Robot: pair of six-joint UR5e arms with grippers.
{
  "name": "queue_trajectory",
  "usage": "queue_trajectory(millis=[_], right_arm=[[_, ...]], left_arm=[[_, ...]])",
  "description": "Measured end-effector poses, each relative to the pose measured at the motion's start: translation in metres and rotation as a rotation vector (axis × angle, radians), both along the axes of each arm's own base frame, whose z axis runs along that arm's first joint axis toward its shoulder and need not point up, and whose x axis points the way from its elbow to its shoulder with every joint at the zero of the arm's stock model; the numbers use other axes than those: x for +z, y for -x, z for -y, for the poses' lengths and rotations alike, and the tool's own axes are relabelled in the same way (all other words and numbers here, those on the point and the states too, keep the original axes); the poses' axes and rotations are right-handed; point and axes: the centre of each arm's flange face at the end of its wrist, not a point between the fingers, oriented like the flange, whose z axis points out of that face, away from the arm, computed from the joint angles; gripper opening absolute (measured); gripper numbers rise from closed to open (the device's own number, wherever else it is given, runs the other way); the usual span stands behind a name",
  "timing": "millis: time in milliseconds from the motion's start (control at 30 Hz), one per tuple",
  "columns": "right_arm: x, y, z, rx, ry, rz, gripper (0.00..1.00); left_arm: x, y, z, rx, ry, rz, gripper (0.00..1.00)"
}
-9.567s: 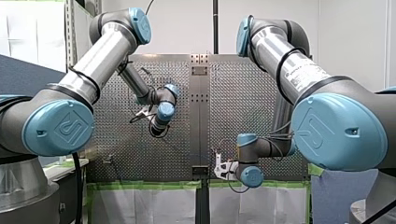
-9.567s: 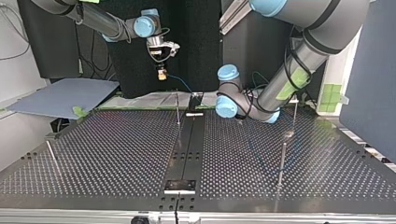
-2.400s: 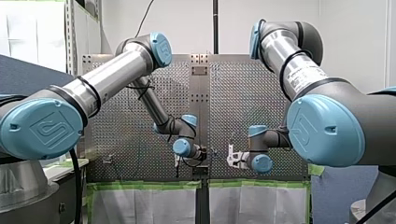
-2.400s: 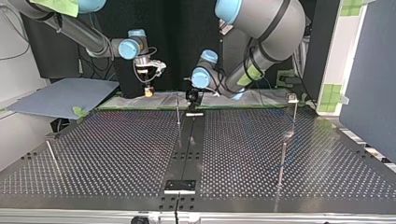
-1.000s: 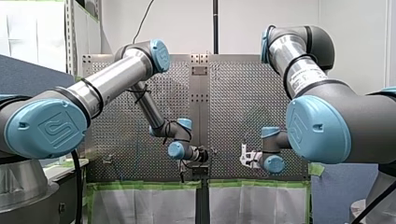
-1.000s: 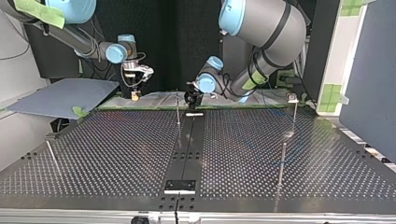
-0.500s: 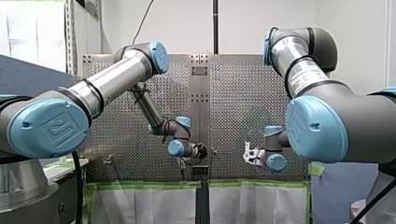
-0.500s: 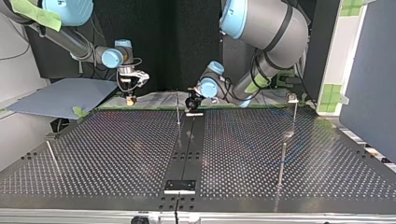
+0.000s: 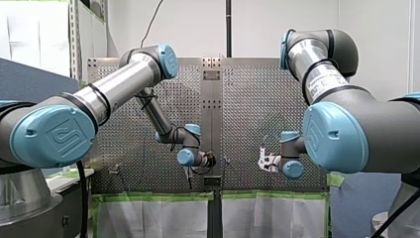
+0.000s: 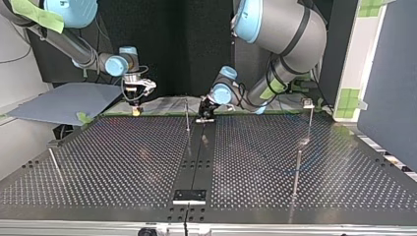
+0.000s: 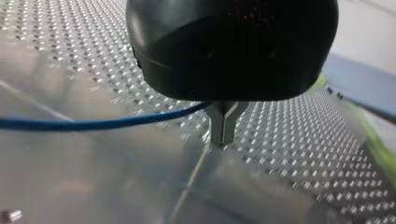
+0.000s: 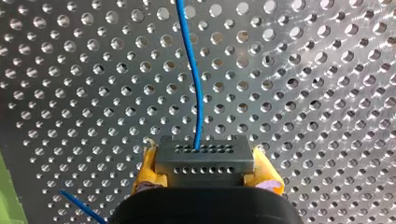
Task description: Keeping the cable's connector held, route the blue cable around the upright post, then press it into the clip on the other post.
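Surface first: a perforated table point(image 10: 123, 162) is spread across the whole top view. It's dotted with small round holes and looks dark and a bit glossy there, but silvery in the wrist views. A flat black rail point(image 10: 196, 162) is laid down the middle of the frame. Thin shiny rods are stood on the plate:
- a slim post point(image 10: 187, 115) at upper centre, just beside the rail
- a capped post point(image 10: 311, 123) at upper right
- a plain post point(image 10: 296, 172) at right centre
- a leaning post point(image 10: 54, 164) at lower left

Green tape point(image 9: 148, 197) is stuck along the table's edge low in the front view, with white sheeting point(image 9: 148, 218) hung under it. A blue-grey board point(image 10: 69, 101) is seen at the top view's upper left.

The right gripper point(image 10: 136, 111) is parked at upper left of the top view and is clamped on the connector point(image 12: 204, 161), a boxy grey block with two rows of tiny holes that's squeezed between yellow pads point(image 12: 145, 170). The blue cable point(image 11: 93, 123) is fed out of that block and runs ahead over the holes.

The left gripper point(image 11: 223, 133), with its rounded black housing, is found at upper centre, by the rail's far end. Its metal fingers point(image 11: 217, 123) are pinched to a narrow tip, with the cable led in between them.
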Motion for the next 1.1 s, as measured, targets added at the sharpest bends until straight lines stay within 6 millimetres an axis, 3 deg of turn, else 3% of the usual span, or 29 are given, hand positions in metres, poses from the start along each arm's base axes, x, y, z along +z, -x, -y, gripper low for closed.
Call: queue_trajectory(millis=[400,467,500,533,567,600,667,733,767,1100], right_arm=[[0.006,0.005,0.013,-0.009,0.018,0.006,0.0],[0.006,0.005,0.014,-0.007,0.019,0.006,0.0],[0.006,0.005,0.014,-0.006,0.019,0.006,0.0],[0.006,0.005,0.014,-0.006,0.018,0.006,0.0],[0.006,0.005,0.014,-0.005,0.018,0.006,0.0],[0.006,0.005,0.014,-0.005,0.017,0.006,0.0],[0.006,0.006,0.014,-0.004,0.015,0.005,0.0],[0.005,0.006,0.014,-0.004,0.013,0.005,0.0],[0.005,0.006,0.014,-0.004,0.012,0.004,0.0],[0.004,0.006,0.013,-0.003,0.0,-0.002,0.0]], left_arm=[[0.002,-0.006,-0.004,0.034,-0.008,0.038,0.0],[0.003,-0.006,-0.003,0.027,-0.011,0.042,0.23],[0.003,-0.006,-0.002,0.021,-0.013,0.044,0.23],[0.003,-0.005,-0.001,0.012,-0.015,0.048,0.37],[0.003,-0.005,0.0,0.007,-0.017,0.05,0.6],[0.003,-0.005,0.0,0.003,-0.02,0.052,0.6],[0.004,-0.005,0.0,-0.002,-0.027,0.055,0.91],[0.003,-0.004,0.001,-0.005,-0.038,0.056,0.91],[0.003,-0.004,0.0,-0.006,-0.043,0.056,1.0],[-0.001,0.003,-0.006,0.028,-0.154,0.028,1.0]])
